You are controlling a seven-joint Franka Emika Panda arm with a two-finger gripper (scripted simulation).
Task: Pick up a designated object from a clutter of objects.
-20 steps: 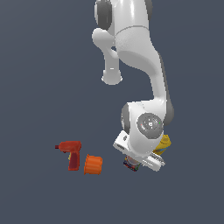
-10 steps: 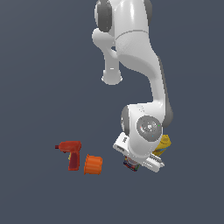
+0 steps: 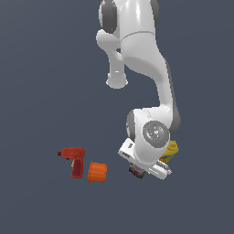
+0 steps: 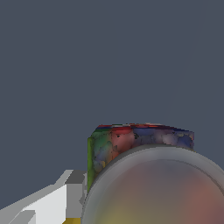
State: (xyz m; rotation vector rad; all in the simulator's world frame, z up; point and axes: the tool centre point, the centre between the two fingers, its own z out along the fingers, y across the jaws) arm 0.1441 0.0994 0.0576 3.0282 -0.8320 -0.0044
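Directly beneath the gripper (image 3: 142,170) sits the can (image 3: 135,172), mostly hidden.

obstacles: orange cup (image 3: 97,172) near can (image 3: 136,172) | yellow bottle (image 3: 171,151) behind

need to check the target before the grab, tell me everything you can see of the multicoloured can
The can is a small boxy shape with a smooth silvery-grey top and a mottled red, blue, green and dark label. The wrist view sees it from very near, top toward the camera. In the exterior view only a sliver shows beneath the gripper, which hides the rest. Whether the fingers touch it cannot be told.
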